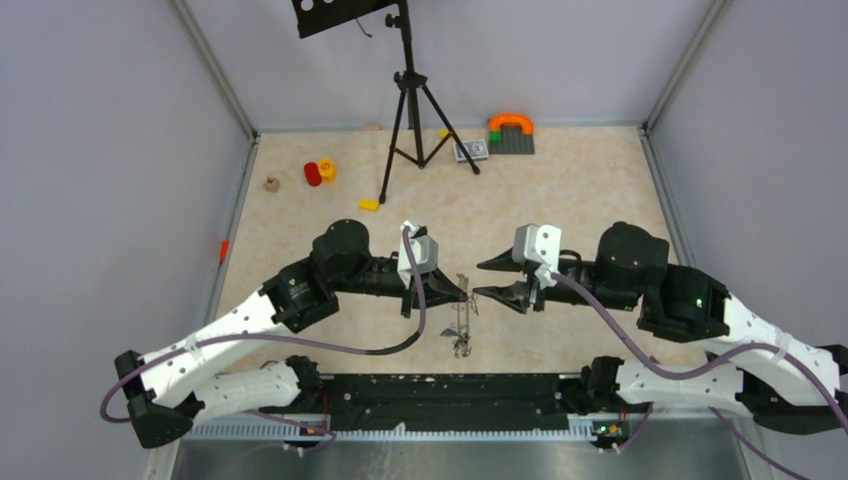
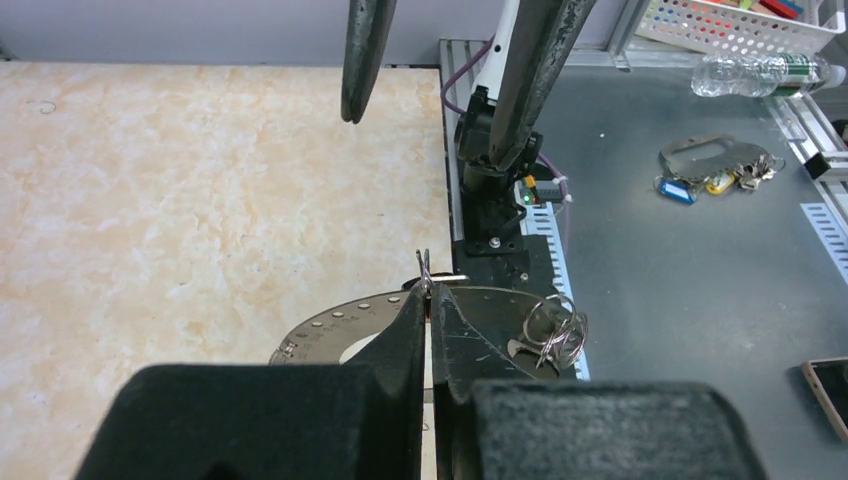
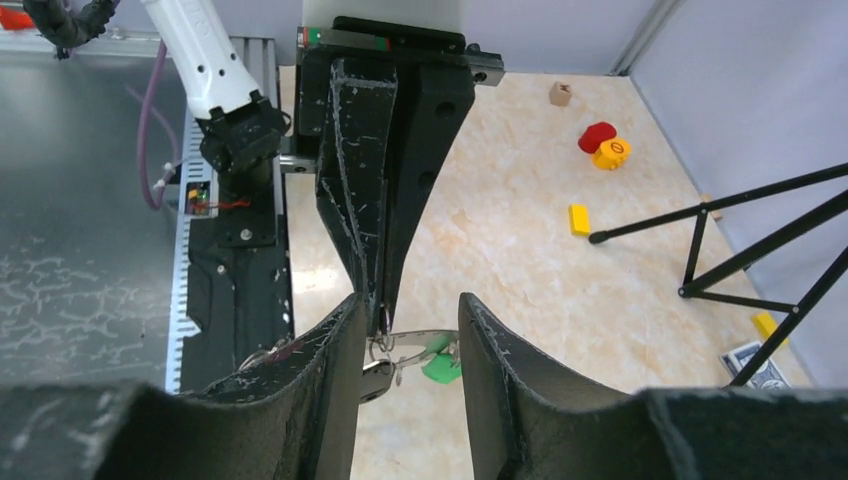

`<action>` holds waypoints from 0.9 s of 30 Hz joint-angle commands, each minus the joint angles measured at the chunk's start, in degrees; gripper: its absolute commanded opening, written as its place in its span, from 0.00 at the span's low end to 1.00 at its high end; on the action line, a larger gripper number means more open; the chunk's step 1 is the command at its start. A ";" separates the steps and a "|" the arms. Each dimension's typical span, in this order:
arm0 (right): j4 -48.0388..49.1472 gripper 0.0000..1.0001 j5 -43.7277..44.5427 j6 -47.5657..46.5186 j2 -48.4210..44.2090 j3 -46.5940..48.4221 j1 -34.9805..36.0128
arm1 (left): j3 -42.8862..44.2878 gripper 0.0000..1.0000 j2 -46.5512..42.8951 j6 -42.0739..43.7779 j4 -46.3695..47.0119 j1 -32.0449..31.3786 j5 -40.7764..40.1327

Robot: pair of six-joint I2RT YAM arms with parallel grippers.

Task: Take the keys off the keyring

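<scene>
Left gripper (image 2: 428, 300) pinches the keyring (image 2: 325, 325) by its edge — jaws clamped on it. Right gripper (image 3: 410, 312), at its 3 o'clock, stands parted, nothing between its fingers.

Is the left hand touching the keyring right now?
Touching. The left wrist view shows the left hand shut, its fingertips pinched on the rim of the keyring, with no gap between them.

Top view: the keys (image 1: 461, 335) dangle between the arms, far too small to count or tell apart. Left wrist: the keyring (image 2: 325, 330) slips behind the left gripper (image 2: 428, 300), its middle hidden. Right wrist: a green tag (image 3: 440, 368) peeks out, and the right gripper (image 3: 410, 300) masks half the keys.
</scene>
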 commanded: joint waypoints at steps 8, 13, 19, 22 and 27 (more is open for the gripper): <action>22.03 0.38 1.64 9.22 -11.94 -19.24 0.37 | -3.60 0.00 -4.19 -5.01 14.48 -0.07 -2.83; 28.40 0.37 1.58 12.01 -13.42 -23.65 0.38 | -3.88 0.00 -4.32 -5.32 15.39 -0.12 -2.38; 34.41 0.36 4.73 13.69 -13.92 -27.46 0.43 | -4.14 0.00 -4.85 -5.54 16.37 -0.13 -1.63; 38.94 0.35 5.35 14.42 -14.59 -29.50 0.40 | -4.61 0.00 -5.51 -6.09 17.86 -0.07 -1.25; 43.34 0.34 4.85 16.02 -15.66 -31.35 0.40 | -5.91 0.00 -7.06 -7.62 21.83 -0.13 -0.35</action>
